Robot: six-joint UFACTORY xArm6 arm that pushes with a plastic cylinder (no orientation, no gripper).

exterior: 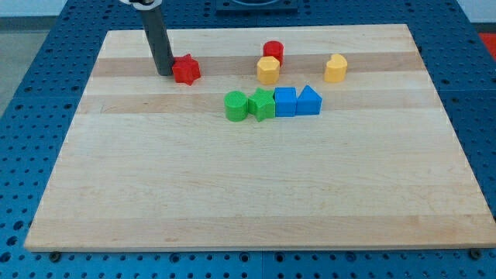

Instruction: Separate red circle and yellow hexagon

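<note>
The red circle [273, 52] sits near the view's top middle of the wooden board [256, 194]. The yellow hexagon [268, 70] lies just below it, touching it. My tip [164, 73] is at the view's upper left, far left of both, right beside a red star [186, 70] and at its left side.
A second yellow block [335, 68] lies right of the hexagon. Below it a row runs left to right: green cylinder [235, 106], green star-like block [262, 104], blue cube [285, 101], blue triangular block [308, 101].
</note>
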